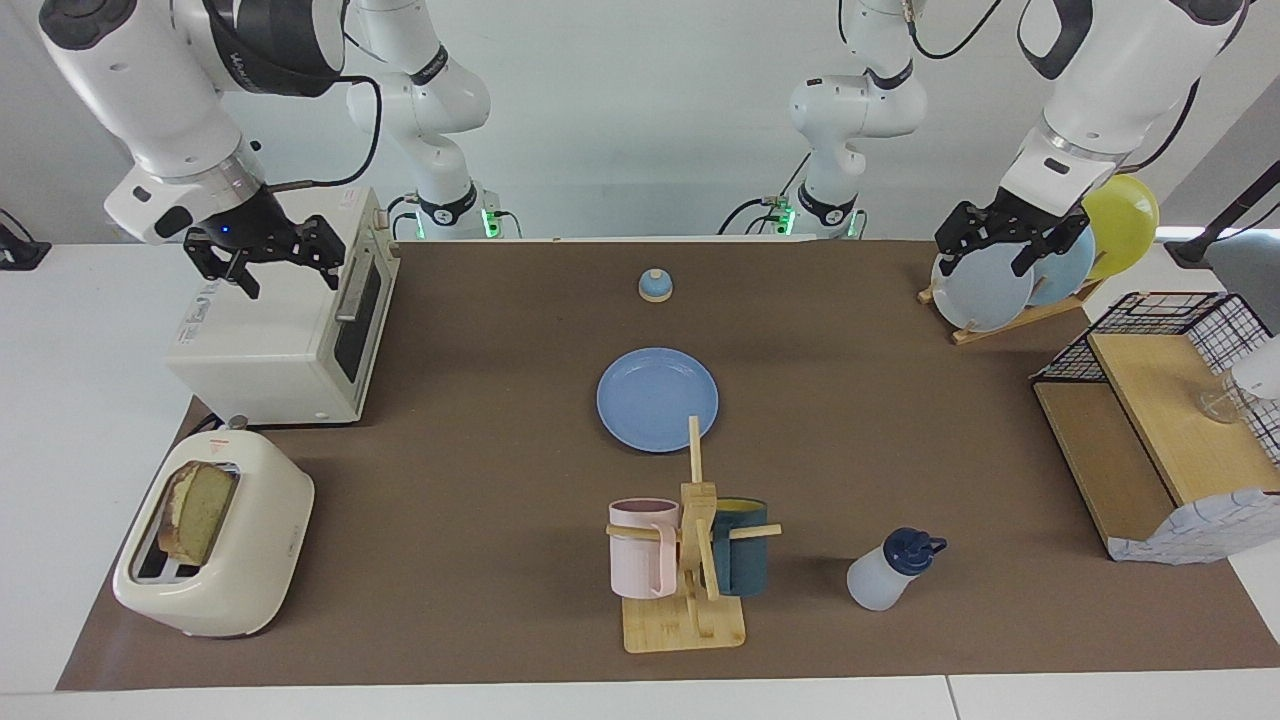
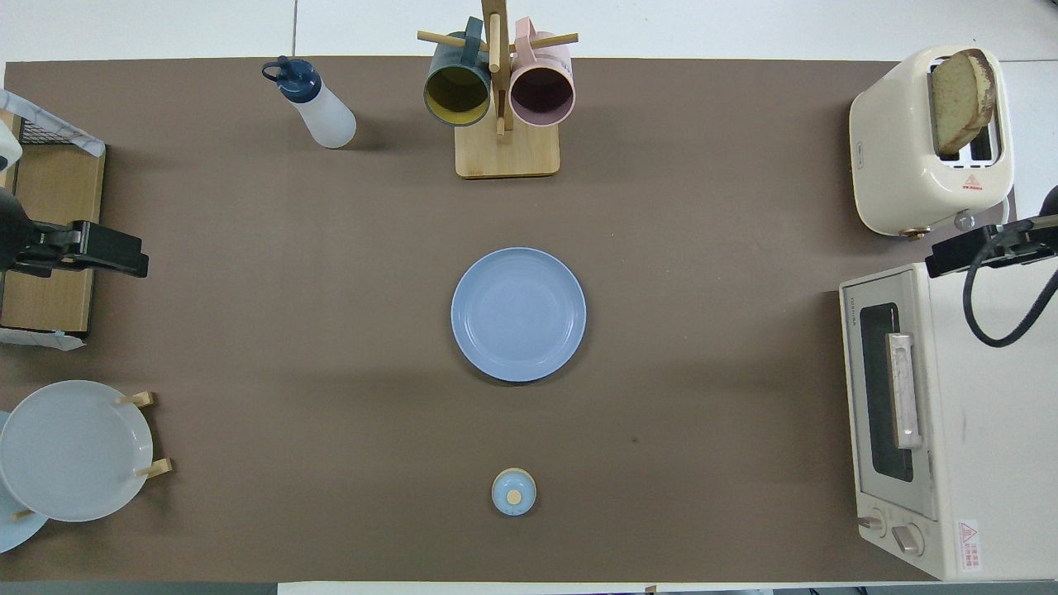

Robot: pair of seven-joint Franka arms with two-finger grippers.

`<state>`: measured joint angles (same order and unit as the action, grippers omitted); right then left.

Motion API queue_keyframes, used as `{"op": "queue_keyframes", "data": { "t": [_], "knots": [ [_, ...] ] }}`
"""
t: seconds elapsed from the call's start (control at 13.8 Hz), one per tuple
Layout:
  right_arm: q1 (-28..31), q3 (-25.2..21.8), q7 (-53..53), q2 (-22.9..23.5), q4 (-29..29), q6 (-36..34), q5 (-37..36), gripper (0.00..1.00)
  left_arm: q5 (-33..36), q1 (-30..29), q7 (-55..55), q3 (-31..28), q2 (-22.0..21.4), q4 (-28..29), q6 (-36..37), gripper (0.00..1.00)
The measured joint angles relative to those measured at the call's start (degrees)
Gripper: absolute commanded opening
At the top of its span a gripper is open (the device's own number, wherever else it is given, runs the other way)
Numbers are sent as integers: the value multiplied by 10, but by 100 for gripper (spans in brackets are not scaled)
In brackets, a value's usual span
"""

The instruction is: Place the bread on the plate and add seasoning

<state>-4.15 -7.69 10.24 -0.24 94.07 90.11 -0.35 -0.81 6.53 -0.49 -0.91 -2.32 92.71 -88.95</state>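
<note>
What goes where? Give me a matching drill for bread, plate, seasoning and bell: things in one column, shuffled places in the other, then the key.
Things:
1. bread
2. plate
3. seasoning
4. bell

Places:
A. flat on the mat at the table's middle, nothing on it
B. standing in the toaster slot, at the right arm's end
C. alone on the mat, nearer to the robots than the plate
D. beside the mug rack, toward the left arm's end, cap on

Pairs: 1-B, 2-A, 3-D, 4-C
</note>
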Motion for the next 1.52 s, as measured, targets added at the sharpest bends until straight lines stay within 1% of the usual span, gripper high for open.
{"op": "queue_keyframes", "data": {
  "t": [0.29,0.43,0.87,0.94,1.01,1.08,1.16,1.3,1.37,1.52],
  "knots": [
    [0,0,0,0,0,0,0,100,0,0,0,0,-1,0,-10,100],
    [0,0,0,0,-1,1,0,100,0,2,0,1,-2,0,-39,100],
    [2,-2,0,0,0,52,0,100,0,4,0,-2,-3,10,-48,100],
    [4,-3,0,0,0,57,-1,100,0,5,0,-1,-6,15,-56,100],
    [9,-3,0,0,1,63,-1,100,0,5,0,0,-8,22,-82,100],
    [16,-3,0,0,4,82,-1,100,0,5,0,0,-10,39,-127,100],
    [25,-4,0,1,9,115,-1,100,0,4,-1,-2,-14,63,-176,100],
    [41,-4,0,2,29,208,-1,100,0,3,-2,-3,-22,115,-253,100],
    [49,-4,0,3,44,258,-1,100,0,6,-2,-1,-28,134,-272,100],
    [63,-4,9,6,80,372,-1,100,0,19,-21,4,-35,154,-300,100]
  ]
}}
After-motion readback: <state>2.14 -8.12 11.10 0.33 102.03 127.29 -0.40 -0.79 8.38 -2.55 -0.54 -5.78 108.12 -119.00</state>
